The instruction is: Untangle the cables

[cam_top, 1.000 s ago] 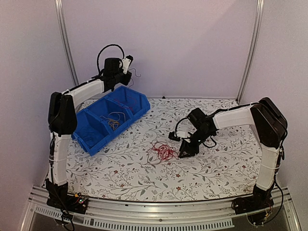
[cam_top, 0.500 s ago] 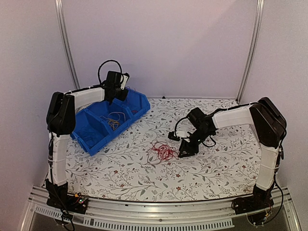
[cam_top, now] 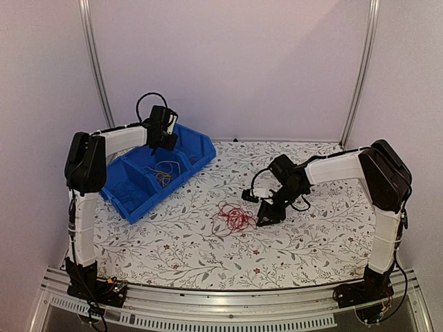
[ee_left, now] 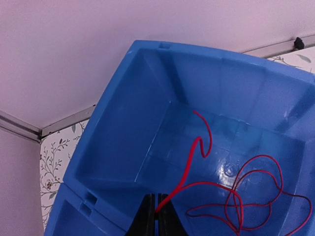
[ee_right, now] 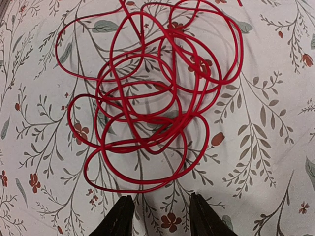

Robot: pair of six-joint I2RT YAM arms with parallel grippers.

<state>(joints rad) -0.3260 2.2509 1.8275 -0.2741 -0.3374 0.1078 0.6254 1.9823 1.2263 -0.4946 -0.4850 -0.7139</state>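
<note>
The left claw (ee_left: 156,217) is pinched shut on a thin red wire (ee_left: 235,200). It hangs right over the end box of the blue bin (ee_left: 118,128). The rest of that wire lies in loops on the bin's floor. The right claw (ee_right: 160,216) has its two fingers apart and holds nothing. It hangs low, just beside a red tangle (ee_right: 147,96) of wire lying on the flowery table (ee_right: 275,147). A yellowish wire (cam_top: 163,174) sits in the bin's middle box.

Overhead rear camera and close left-wrist view share the bin (cam_top: 202,149) (ee_left: 123,132)
</note>
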